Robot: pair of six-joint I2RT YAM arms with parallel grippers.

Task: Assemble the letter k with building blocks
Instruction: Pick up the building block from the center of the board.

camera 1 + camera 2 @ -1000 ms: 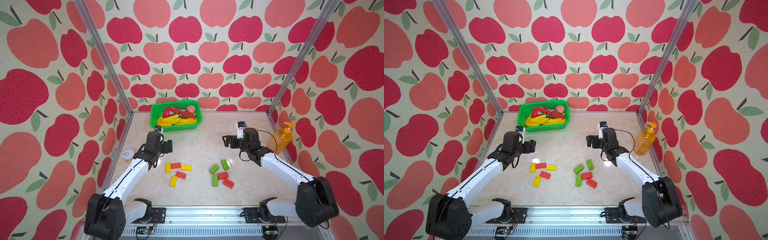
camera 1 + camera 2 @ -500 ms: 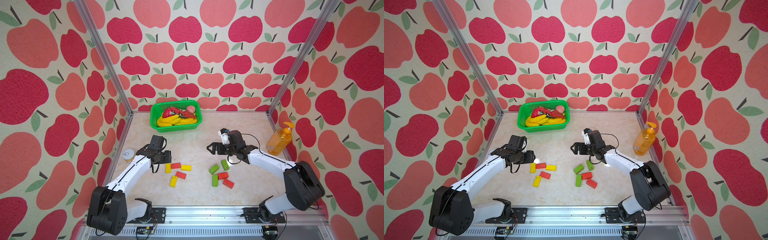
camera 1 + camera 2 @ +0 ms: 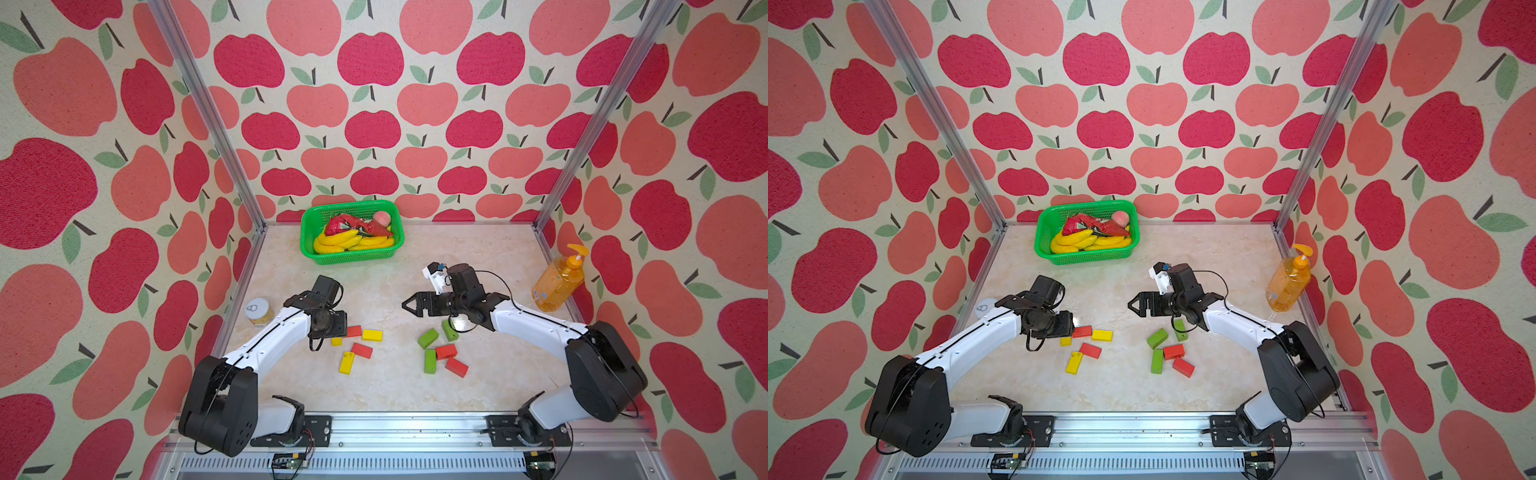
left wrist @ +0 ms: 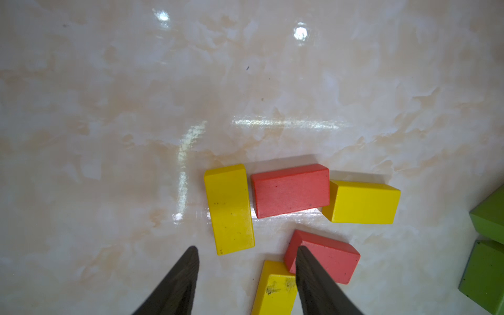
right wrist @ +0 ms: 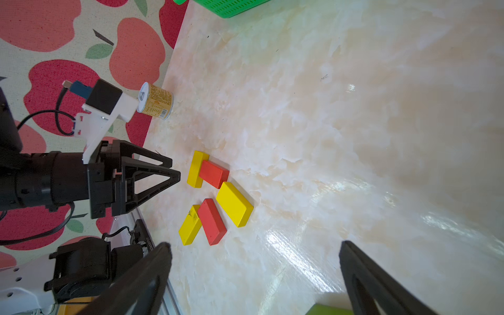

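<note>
Two clusters of building blocks lie on the marble floor in both top views. The left cluster holds two red blocks and three yellow ones. The right cluster is green (image 3: 428,338) and red (image 3: 446,351). My left gripper (image 4: 245,250) hovers low at the left cluster, part-way open over bare floor, just short of an upright-lying yellow block (image 4: 229,207); one fingertip overlaps a red block (image 4: 330,256). My right gripper (image 5: 253,245) stands wide open and empty above the floor, beside the green blocks (image 3: 1157,338).
A green basket (image 3: 309,232) of toy fruit sits at the back. A small can (image 3: 258,311) stands by the left wall and an orange soap bottle (image 3: 557,286) by the right wall. The metal rail (image 3: 415,424) runs along the front edge.
My left gripper has come down to the left block cluster and narrowed its jaws. My right arm has swung inward toward the middle, jaws still wide.
</note>
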